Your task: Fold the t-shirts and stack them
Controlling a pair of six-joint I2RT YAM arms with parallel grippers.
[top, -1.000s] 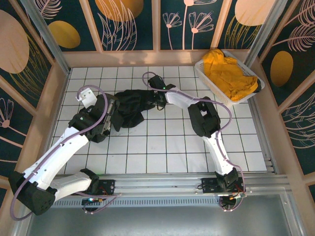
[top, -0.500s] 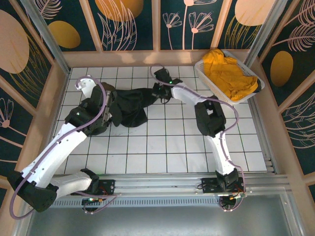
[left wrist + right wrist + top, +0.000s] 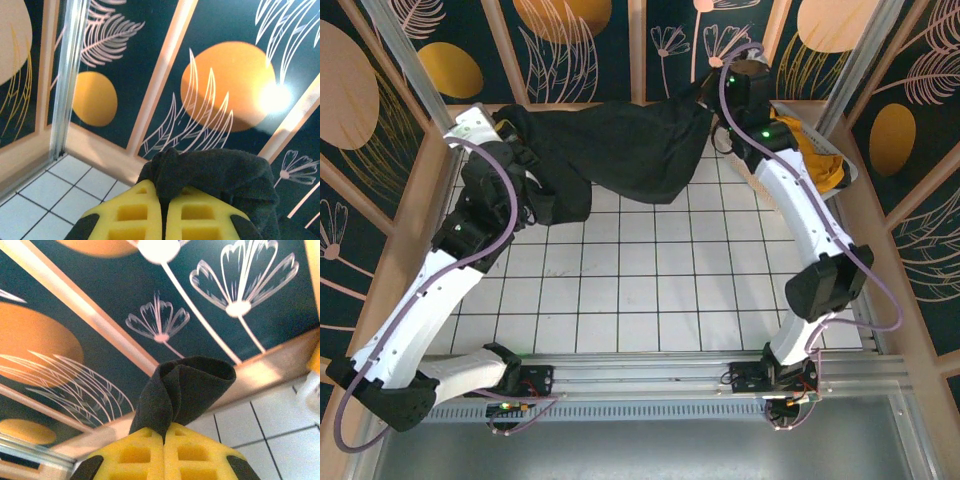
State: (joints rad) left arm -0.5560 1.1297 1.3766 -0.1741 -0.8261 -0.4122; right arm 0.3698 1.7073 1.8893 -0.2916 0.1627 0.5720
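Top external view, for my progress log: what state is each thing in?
Large plain black cloth t-shirt: unfolded, lifted, stretched between both grippers.
Mustard-yellow cloth t-shirt: crumpled in basket.
White plastic lattice basket: holding the yellow shirt.
Left gripper: shut on black shirt.
Right gripper: shut on black shirt.

Place: a robot test cell in a lab, not a lived-in room.
Floor: a table [image 3: 650, 300] is marked with a white square grid.
Frame: aluminium rails [image 3: 650, 365] and a post [image 3: 67, 75] are joined to pale wooden bars [image 3: 638, 40].
Walls: printed panels [image 3: 100, 285] of leaves, flowers and orange discs on dark teal are fitted all round.
Machines: a left arm [image 3: 430, 290] and a right arm [image 3: 800, 210] are bolted at the near edge.
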